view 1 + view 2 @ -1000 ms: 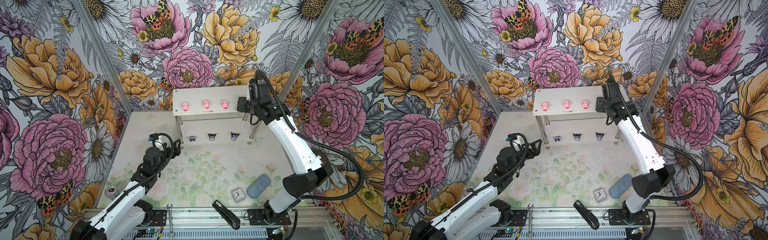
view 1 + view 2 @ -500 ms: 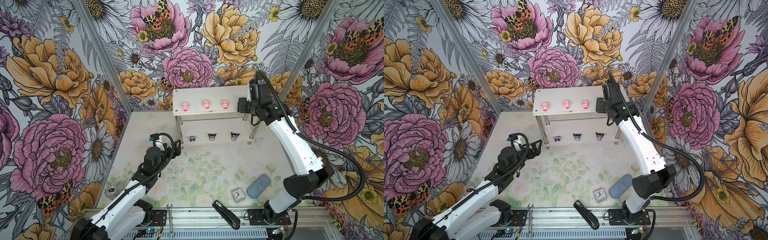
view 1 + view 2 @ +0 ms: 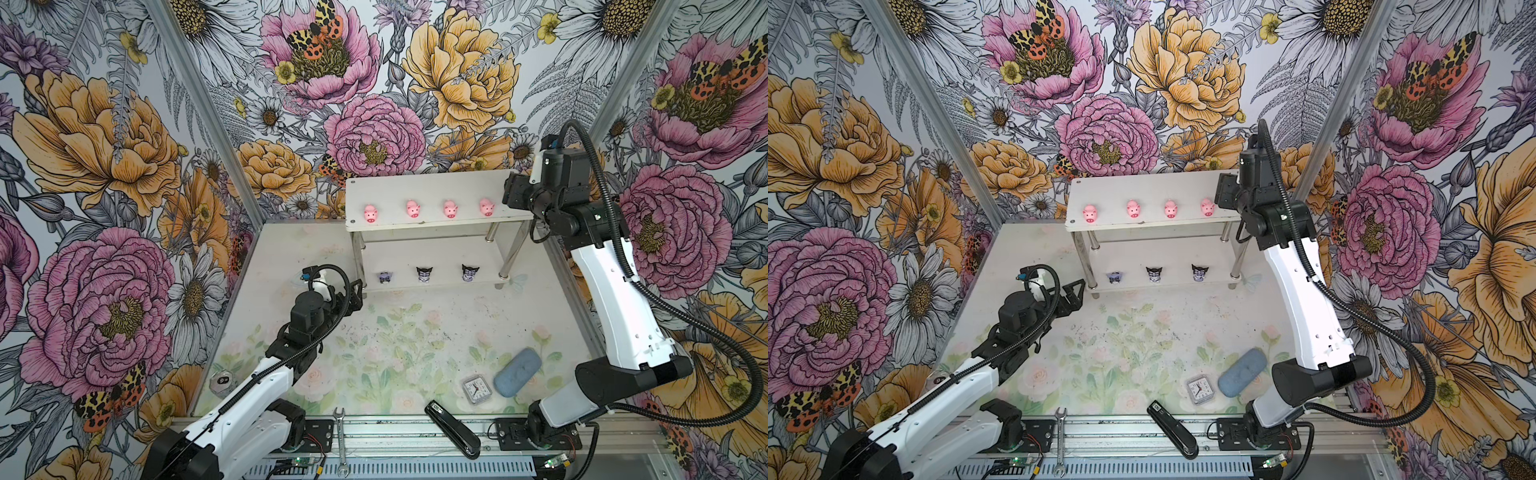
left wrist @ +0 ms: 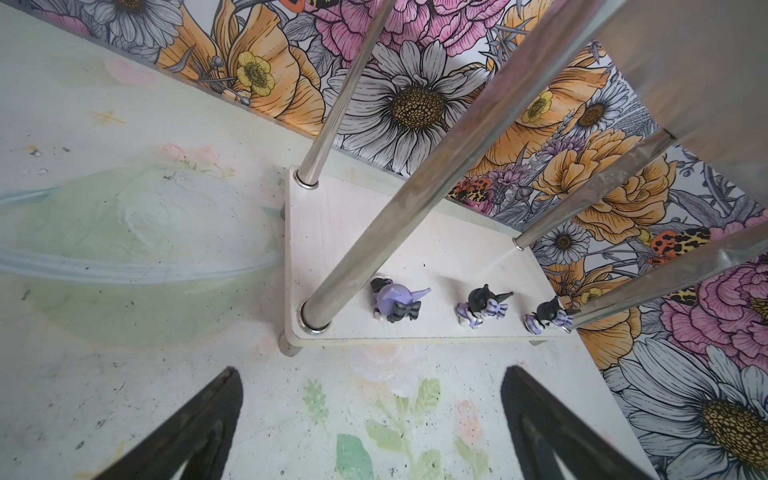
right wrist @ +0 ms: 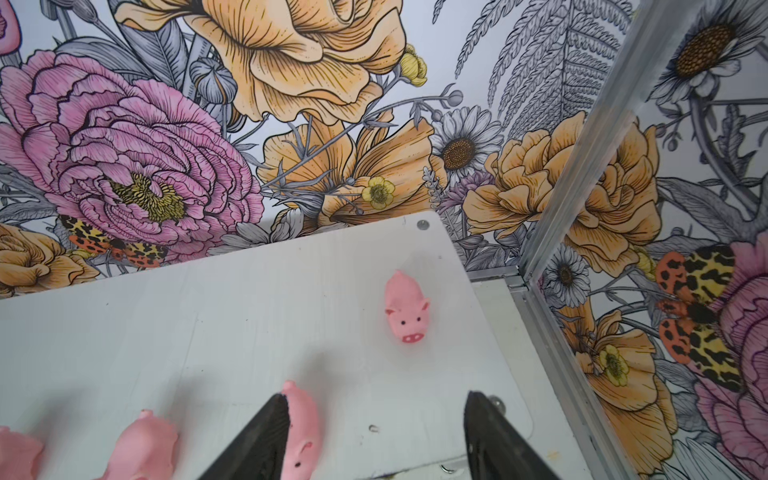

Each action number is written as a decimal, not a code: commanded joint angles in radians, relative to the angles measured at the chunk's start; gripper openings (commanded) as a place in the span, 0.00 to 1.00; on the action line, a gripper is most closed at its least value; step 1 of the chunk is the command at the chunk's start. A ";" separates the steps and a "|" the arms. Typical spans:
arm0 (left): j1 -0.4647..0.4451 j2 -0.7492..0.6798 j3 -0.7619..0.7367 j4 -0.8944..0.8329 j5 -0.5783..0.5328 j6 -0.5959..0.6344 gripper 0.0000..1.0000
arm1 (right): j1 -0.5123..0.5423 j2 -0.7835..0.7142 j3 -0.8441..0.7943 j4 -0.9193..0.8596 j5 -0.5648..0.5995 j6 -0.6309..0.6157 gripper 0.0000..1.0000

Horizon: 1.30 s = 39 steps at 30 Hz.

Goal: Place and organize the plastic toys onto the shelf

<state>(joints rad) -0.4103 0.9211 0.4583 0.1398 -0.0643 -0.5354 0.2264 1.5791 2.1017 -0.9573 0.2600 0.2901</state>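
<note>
Lining the shelf (image 3: 432, 187) in both top views, four pink pigs (image 3: 412, 208) stand in a row on the upper tier and three black-eared figurines (image 3: 424, 274) on the lower, apparently sorted by kind. Left wrist view: the left gripper (image 4: 372, 370) gapes wide, empty, short of the lower tier. Right wrist view: the right gripper (image 5: 374, 397) stands parted, empty, over the upper tier's end

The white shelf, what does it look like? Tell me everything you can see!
The shelf has two flat white boards with rounded corners, joined by shiny metal legs, with screws at its corners. It stands upright at the back of the table. A row of pink pigs stands on the top board, and three small purple-and-black figures stand on the bottom one. The right gripper hangs open above its right end.
</note>
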 commanded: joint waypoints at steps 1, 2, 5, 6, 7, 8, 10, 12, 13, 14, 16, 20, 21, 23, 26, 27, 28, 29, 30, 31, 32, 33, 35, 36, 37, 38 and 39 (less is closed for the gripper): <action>-0.007 0.006 0.031 0.014 -0.031 0.015 0.99 | -0.029 0.054 0.035 -0.003 -0.013 -0.021 0.69; -0.008 0.010 0.034 0.012 -0.032 0.017 0.99 | -0.040 0.071 0.047 -0.003 -0.022 -0.025 0.69; -0.007 0.019 0.040 0.011 -0.034 0.020 0.99 | -0.066 0.120 0.076 -0.004 -0.052 -0.027 0.70; -0.007 0.022 0.040 0.015 -0.036 0.021 0.99 | -0.076 0.137 0.086 -0.004 -0.063 -0.027 0.70; -0.007 0.025 0.040 0.016 -0.038 0.020 0.99 | -0.081 0.152 0.091 -0.004 -0.070 -0.028 0.70; -0.007 0.028 0.040 0.019 -0.040 0.021 0.99 | -0.089 0.166 0.098 -0.004 -0.078 -0.028 0.70; -0.006 0.036 0.040 0.024 -0.042 0.020 0.99 | -0.098 0.193 0.108 -0.004 -0.095 -0.028 0.70; -0.005 0.046 0.042 0.030 -0.044 0.020 0.99 | -0.108 0.217 0.121 -0.004 -0.109 -0.028 0.70; -0.004 0.052 0.043 0.031 -0.045 0.019 0.99 | -0.110 0.227 0.125 -0.004 -0.113 -0.028 0.70; -0.004 0.057 0.044 0.034 -0.046 0.018 0.99 | -0.114 0.235 0.129 -0.004 -0.123 -0.028 0.69; -0.004 0.069 0.046 0.040 -0.045 0.015 0.99 | -0.121 0.254 0.139 -0.004 -0.142 -0.030 0.65; -0.004 0.090 0.051 0.053 -0.042 0.011 0.99 | -0.127 0.283 0.152 -0.004 -0.159 -0.038 0.57; -0.003 0.094 0.052 0.056 -0.042 0.009 0.99 | -0.129 0.288 0.153 -0.004 -0.159 -0.040 0.54; -0.004 0.100 0.054 0.057 -0.041 0.009 0.99 | -0.128 0.292 0.154 -0.004 -0.161 -0.041 0.46; -0.005 0.100 0.054 0.056 -0.038 0.004 0.99 | -0.129 0.290 0.152 -0.005 -0.169 -0.044 0.40; -0.005 0.099 0.054 0.056 -0.039 0.004 0.99 | -0.130 0.285 0.150 -0.006 -0.170 -0.046 0.39; -0.006 0.097 0.053 0.057 -0.039 0.003 0.99 | -0.130 0.280 0.145 -0.006 -0.173 -0.045 0.38; -0.007 0.095 0.051 0.056 -0.039 0.002 0.99 | -0.130 0.271 0.138 -0.005 -0.175 -0.046 0.36; -0.007 0.091 0.049 0.056 -0.038 0.001 0.99 | -0.130 0.263 0.131 -0.005 -0.177 -0.046 0.35; -0.007 0.088 0.048 0.055 -0.038 -0.001 0.99 | -0.131 0.251 0.122 -0.006 -0.179 -0.046 0.33; -0.008 0.083 0.046 0.053 -0.037 -0.002 0.99 | -0.130 0.238 0.110 -0.005 -0.180 -0.045 0.33; -0.008 0.079 0.044 0.052 -0.037 -0.004 0.99 | -0.130 0.221 0.095 -0.004 -0.182 -0.045 0.32; -0.009 0.069 0.039 0.048 -0.037 -0.007 0.99 | -0.130 0.193 0.067 -0.004 -0.185 -0.041 0.32; -0.011 0.065 0.037 0.047 -0.037 -0.008 0.99 | -0.129 0.173 0.049 -0.004 -0.186 -0.040 0.32; -0.012 0.059 0.035 0.044 -0.037 -0.009 0.99 | -0.129 0.158 0.034 -0.004 -0.187 -0.038 0.32; -0.013 0.055 0.033 0.043 -0.036 -0.010 0.99 | -0.128 0.140 0.013 -0.003 -0.190 -0.036 0.31; -0.014 0.052 0.030 0.041 -0.035 -0.011 0.99 | -0.128 0.120 -0.007 -0.002 -0.191 -0.035 0.31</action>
<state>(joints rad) -0.4133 0.9958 0.4900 0.1703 -0.0895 -0.5369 0.1032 1.7721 2.1239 -0.9546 0.0814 0.2489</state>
